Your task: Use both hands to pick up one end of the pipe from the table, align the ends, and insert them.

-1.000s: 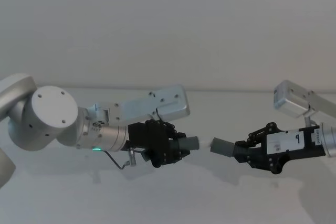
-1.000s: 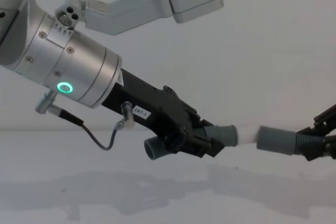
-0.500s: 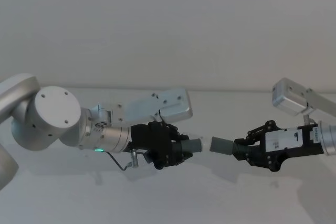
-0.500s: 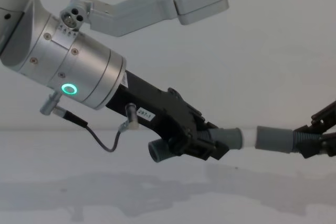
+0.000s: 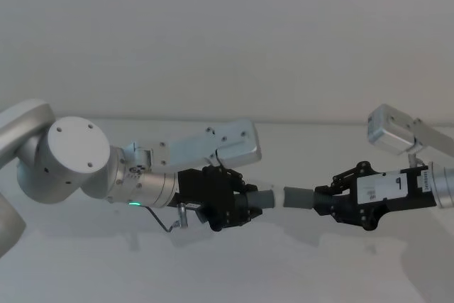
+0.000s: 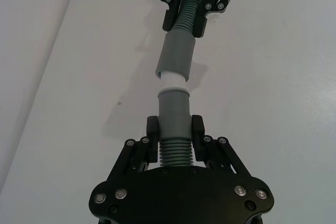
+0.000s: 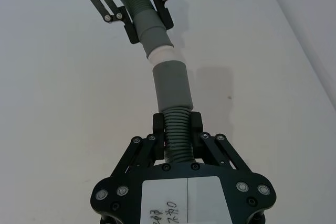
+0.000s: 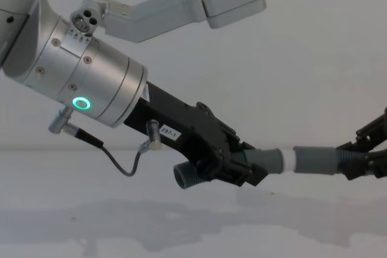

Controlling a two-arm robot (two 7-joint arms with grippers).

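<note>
Now that the gap seen half a second ago has closed, the white tip (image 6: 171,81) sits just inside the grey mouth (image 7: 169,75), above the tabletop (image 5: 298,267). Left gripper (image 6: 175,127) and right gripper (image 7: 176,124) jaws clamp their pipe pieces; insertion looks barely started.

we seem to be in a bare lab or test cell: a plain white table (image 5: 298,274) against a blank pale wall (image 5: 227,33).
</note>
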